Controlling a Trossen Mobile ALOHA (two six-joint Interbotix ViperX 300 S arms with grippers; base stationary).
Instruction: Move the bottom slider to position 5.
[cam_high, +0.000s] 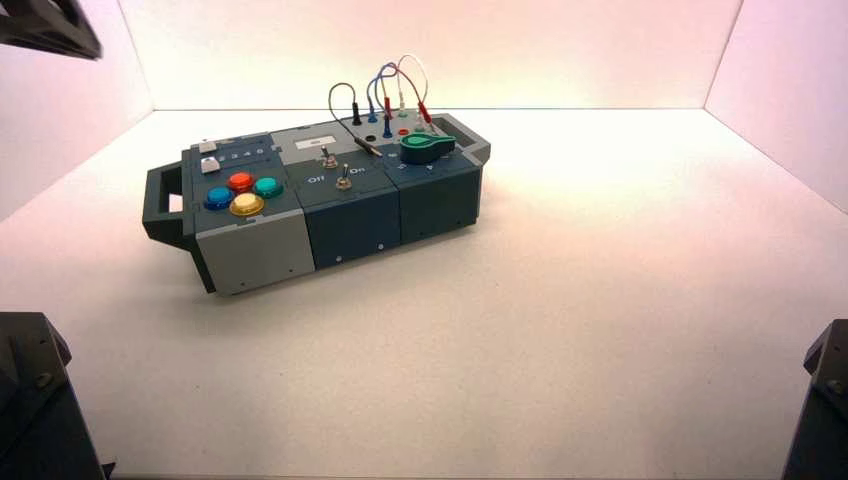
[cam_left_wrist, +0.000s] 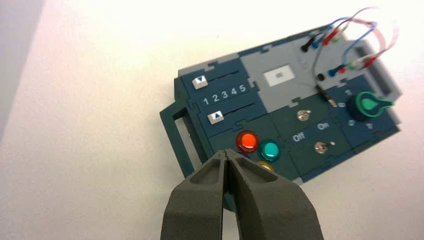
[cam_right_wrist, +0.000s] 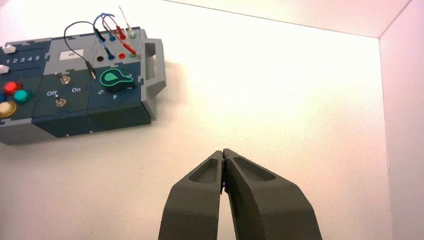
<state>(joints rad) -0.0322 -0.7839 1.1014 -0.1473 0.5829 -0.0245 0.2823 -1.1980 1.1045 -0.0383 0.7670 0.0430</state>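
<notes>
The box stands at the back left of the table, turned a little. In the left wrist view the bottom slider, a pale knob with a dark triangle, sits in the slot next to the coloured buttons, at the digit 1 end. It also shows in the high view. Position 5 is the last printed digit of the row. My left gripper is shut and empty, held in the air off the box's left end, apart from the slider. My right gripper is shut and empty over bare table, away from the box.
A twin pale knob sits in the other slot. Red, teal and yellow buttons, two toggle switches, a green knob and looped wires fill the box. White walls surround the table.
</notes>
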